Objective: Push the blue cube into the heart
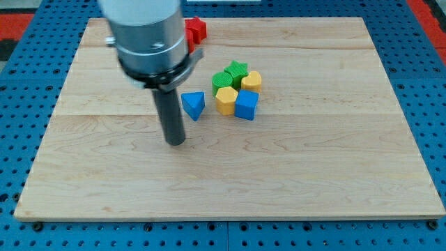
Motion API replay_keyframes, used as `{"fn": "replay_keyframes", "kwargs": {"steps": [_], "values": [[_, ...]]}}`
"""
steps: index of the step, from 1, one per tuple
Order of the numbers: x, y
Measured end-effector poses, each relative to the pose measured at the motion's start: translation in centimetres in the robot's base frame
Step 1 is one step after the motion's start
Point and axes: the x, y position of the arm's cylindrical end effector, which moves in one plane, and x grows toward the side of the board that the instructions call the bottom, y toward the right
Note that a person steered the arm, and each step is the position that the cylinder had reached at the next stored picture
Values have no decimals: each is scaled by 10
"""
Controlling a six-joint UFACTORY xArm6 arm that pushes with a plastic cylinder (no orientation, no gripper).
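Counting two blue [247, 105], two yellow [226, 100], two green [238, 69].

My tip [175, 142] sits on the board [313, 174], left of the triangle block [194, 104]; the cube [247, 105] is right of it

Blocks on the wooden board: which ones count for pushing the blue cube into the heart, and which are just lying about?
Job:
- blue cube, at the cluster's lower right
- yellow heart, just above it
- my tip, left of the cluster

Lying about:
- blue triangular block
- yellow hexagonal block
- green star
- green block
- red block
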Motion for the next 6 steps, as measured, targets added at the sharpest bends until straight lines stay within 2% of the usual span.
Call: {"fn": "replay_keyframes", "kwargs": {"steps": [1, 2, 3, 4, 6], "values": [[-43, 7], [-45, 34], [-27, 40], [-29, 81], [-58, 117]]}}
